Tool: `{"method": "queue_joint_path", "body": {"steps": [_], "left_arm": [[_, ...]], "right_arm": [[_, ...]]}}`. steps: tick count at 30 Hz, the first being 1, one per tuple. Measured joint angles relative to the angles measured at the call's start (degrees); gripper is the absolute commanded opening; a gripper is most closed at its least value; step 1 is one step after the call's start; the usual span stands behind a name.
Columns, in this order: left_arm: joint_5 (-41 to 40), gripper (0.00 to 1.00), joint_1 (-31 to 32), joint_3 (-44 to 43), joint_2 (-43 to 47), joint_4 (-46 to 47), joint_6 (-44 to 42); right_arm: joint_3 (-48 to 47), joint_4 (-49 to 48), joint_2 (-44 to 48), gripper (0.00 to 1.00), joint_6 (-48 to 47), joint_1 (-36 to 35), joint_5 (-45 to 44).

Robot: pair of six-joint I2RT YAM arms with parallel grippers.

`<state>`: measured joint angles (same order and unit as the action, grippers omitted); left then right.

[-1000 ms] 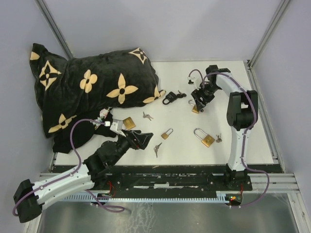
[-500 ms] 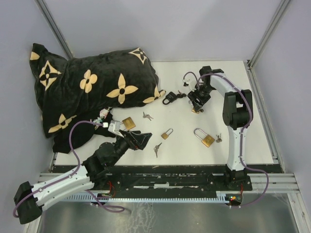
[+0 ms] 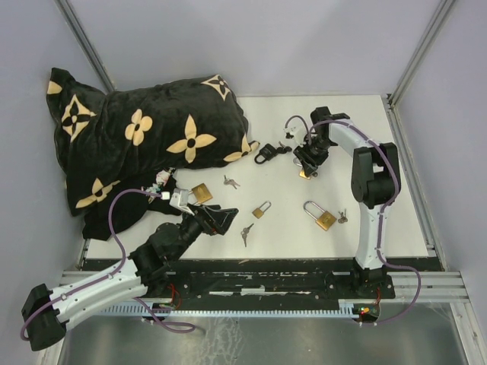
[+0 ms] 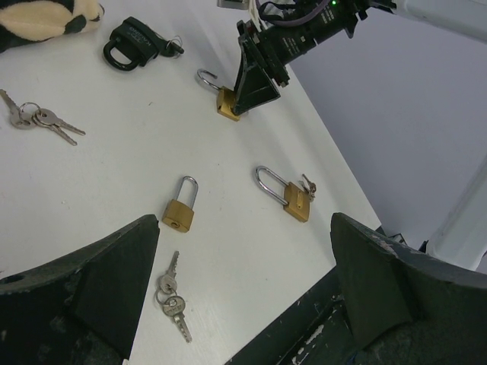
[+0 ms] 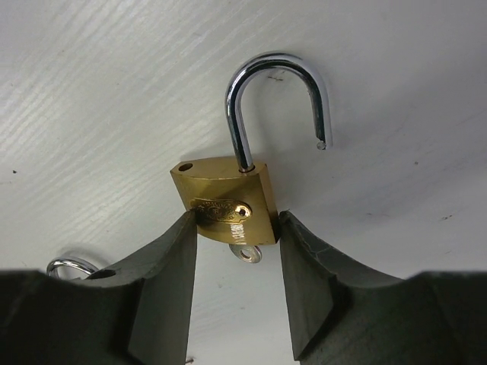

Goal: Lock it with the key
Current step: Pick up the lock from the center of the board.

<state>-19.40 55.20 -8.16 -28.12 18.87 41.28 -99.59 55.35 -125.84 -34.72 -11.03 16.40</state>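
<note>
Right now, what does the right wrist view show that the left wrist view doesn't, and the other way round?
Only the right wrist view: the right arm's jaws pressed to both sides of the open brass padlock, and a key poking out at its bottom edge. Only the left wrist view: the black padlock, a small brass padlock, a larger one, a key bunch, a second key bunch, and the left arm's jaws wide apart. Both: that padlock with its shackle open, lying on the white table.

The key [image 5: 246, 253] is mostly hidden beneath the padlock [image 5: 224, 201].
</note>
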Motion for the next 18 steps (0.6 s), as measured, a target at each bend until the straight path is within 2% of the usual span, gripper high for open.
{"method": "queue_joint_path", "body": {"steps": [6,14,18], "left_arm": [[0.0,0.99,0.0,0.1,-0.7,0.1,0.0],[0.2,0.99,0.0,0.2,-2.7,0.7,0.5],[0.2,0.98,0.0,0.3,-3.7,1.3,1.1]], "right_arm": [[8.8,-6.1,6.1,0.14,0.0,-1.7,-0.6],[16.9,-11.6,12.7,0.02,0.0,-3.3,-0.8],[20.9,-14.2,16.3,0.02,-0.2,-4.2,-1.2]]}}
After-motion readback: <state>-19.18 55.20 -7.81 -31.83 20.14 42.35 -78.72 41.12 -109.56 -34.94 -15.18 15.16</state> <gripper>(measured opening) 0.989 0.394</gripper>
